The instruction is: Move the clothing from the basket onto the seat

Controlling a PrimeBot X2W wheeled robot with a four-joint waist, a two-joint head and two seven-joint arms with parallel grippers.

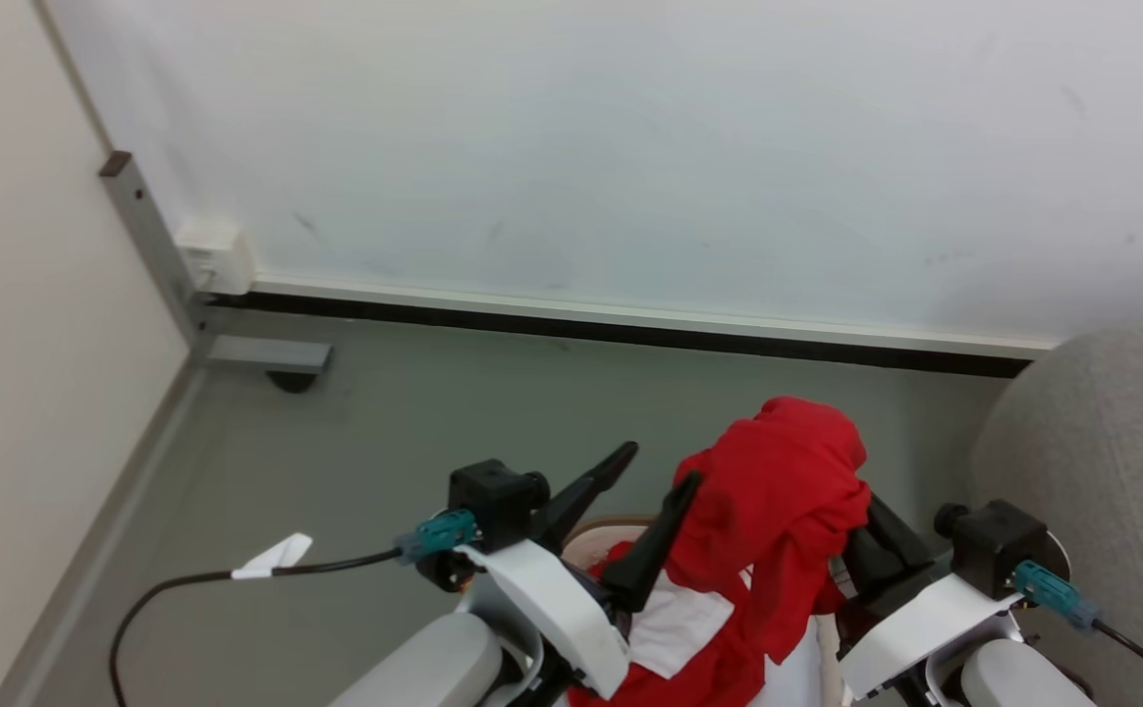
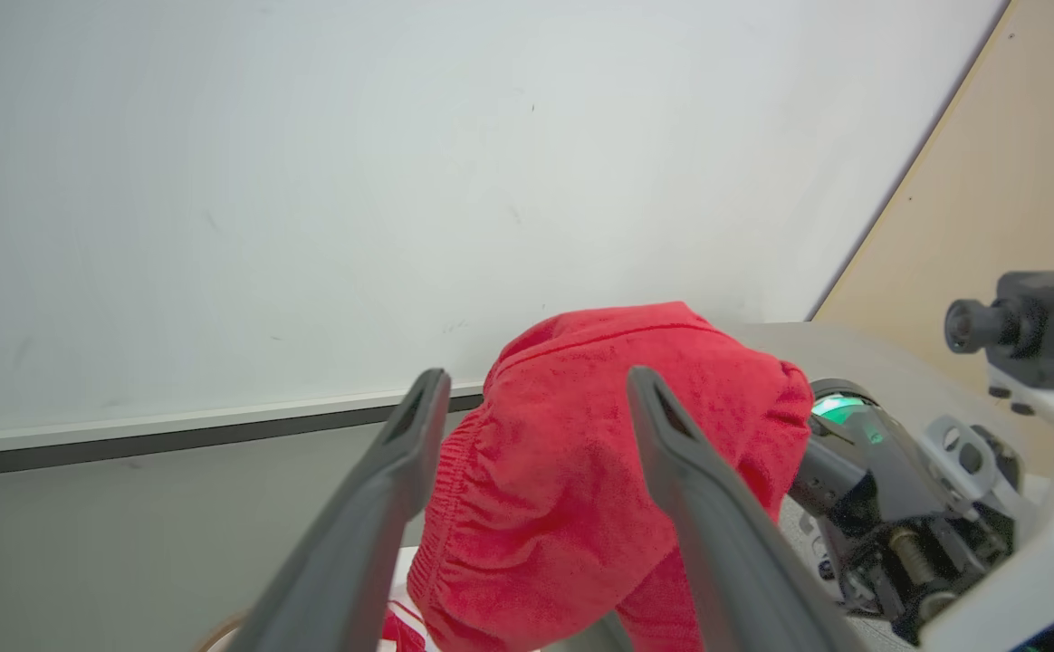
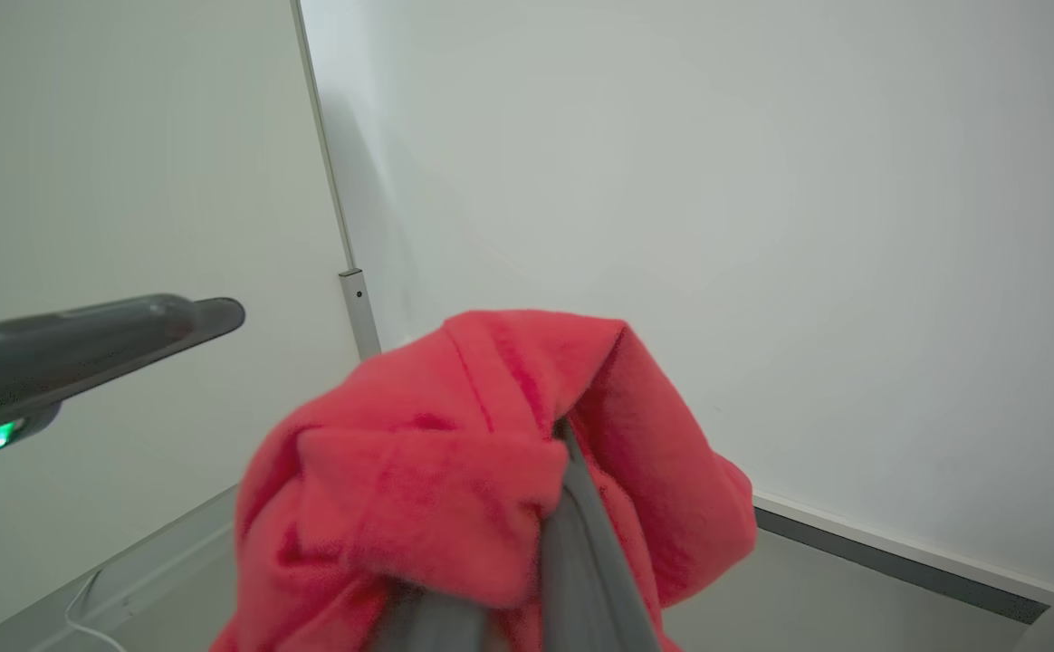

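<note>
Head view: held clothing [image 1: 778, 481] in closed right hand [image 3: 570, 480], left hand [image 1: 657, 469] open beside it; saw seat [image 1: 1102, 442] rightward, nearest right hand.

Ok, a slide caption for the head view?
Right gripper, jaws shut, holds red clothing raised beside the open left gripper; grey sofa at right.
</note>
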